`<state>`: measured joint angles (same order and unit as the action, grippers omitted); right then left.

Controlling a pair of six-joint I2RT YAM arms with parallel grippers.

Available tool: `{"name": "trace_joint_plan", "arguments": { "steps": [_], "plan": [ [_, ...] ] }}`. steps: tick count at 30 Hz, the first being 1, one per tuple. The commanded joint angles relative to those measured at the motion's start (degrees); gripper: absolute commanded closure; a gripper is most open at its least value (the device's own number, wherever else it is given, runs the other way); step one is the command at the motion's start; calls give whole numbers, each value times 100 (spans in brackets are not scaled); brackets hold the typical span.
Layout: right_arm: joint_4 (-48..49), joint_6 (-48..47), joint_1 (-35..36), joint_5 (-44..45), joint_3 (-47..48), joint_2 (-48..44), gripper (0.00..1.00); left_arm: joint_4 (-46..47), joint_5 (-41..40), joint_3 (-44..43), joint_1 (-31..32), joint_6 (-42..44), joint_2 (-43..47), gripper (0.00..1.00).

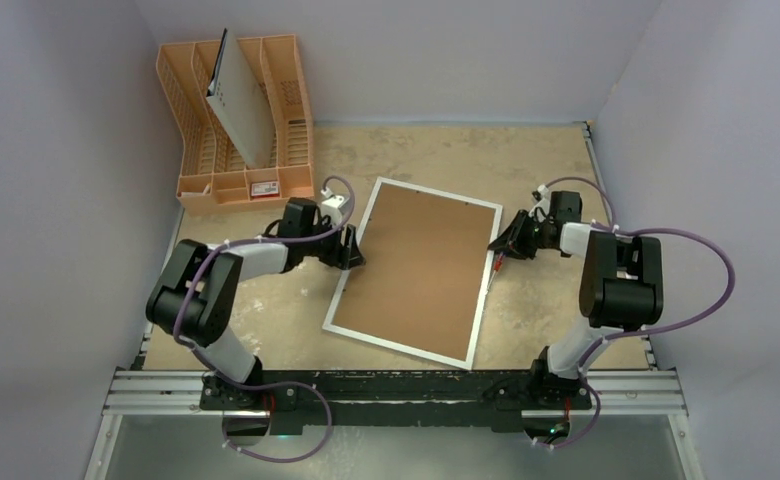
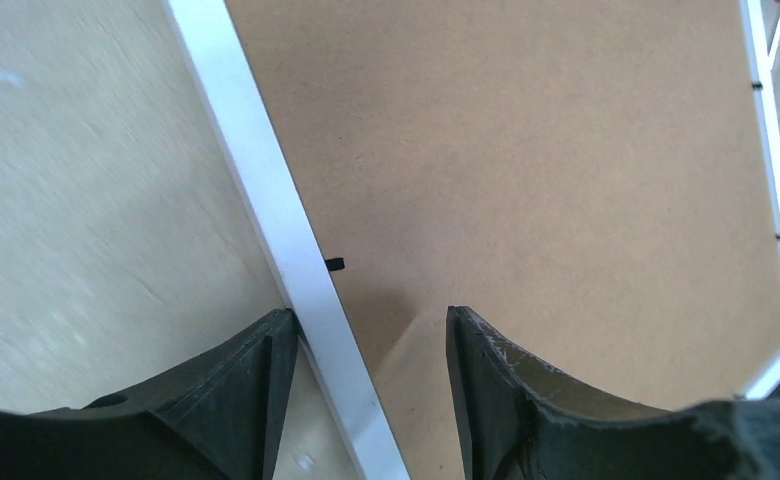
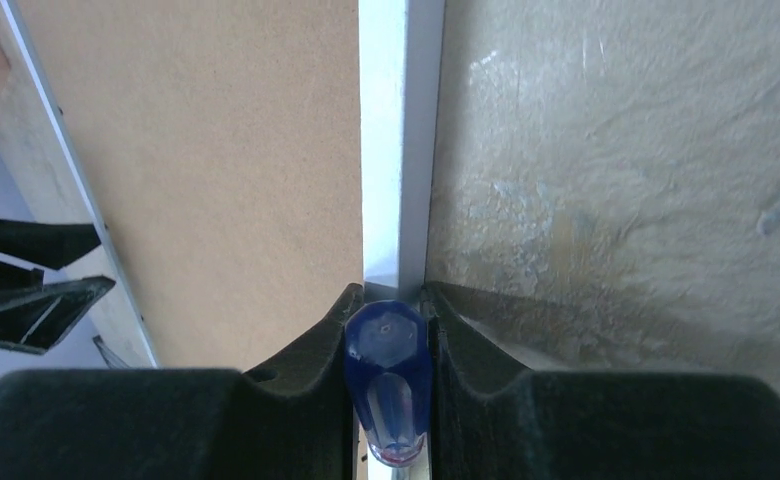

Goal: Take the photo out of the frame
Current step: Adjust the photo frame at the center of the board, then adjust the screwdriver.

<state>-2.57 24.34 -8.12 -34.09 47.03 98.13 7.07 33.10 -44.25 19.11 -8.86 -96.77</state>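
The frame (image 1: 416,270) lay face down on the mottled beige counter (image 1: 546,160), smooth brown fibreboard back up, its long axis running away from the arms. The photo was hidden, probably beneath that back. The left hand (image 2: 366,325) stood half open astride the narrow white left rail. At the right rail, the right hand (image 3: 391,295) clamped a blue-handled screwdriver (image 3: 388,345). A tiny black tab (image 2: 334,265) sat inside the left rail.

- The top camera is looking down from high up at the whole table (image 1: 536,160).
- The left wrist camera is peering closely at the left edge of the frame (image 2: 526,180).
- The right wrist camera is peering closely along its right edge.
- All three are showing its brown back.
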Motion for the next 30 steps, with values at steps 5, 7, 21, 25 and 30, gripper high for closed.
{"name": "trace_joint_plan", "arguments": {
  "steps": [5,7,21,25,30],
  "plan": [
    [-21,123,180,-507,328,188,100,-214,618,1192,505,-945,800,44],
    [-215,51,177,-299,385,73,100,-382,384,1159,506,-840,899,43],
    [-1909,-595,279,873,1125,-2296,100,-229,-473,593,510,-512,2937,39],
    [-1182,-31,1446,588,936,-2819,100,949,476,519,711,-1113,2838,39],
    [119,902,2892,638,531,-3030,100,1538,506,121,1644,-1210,2420,39]
  ]
}}
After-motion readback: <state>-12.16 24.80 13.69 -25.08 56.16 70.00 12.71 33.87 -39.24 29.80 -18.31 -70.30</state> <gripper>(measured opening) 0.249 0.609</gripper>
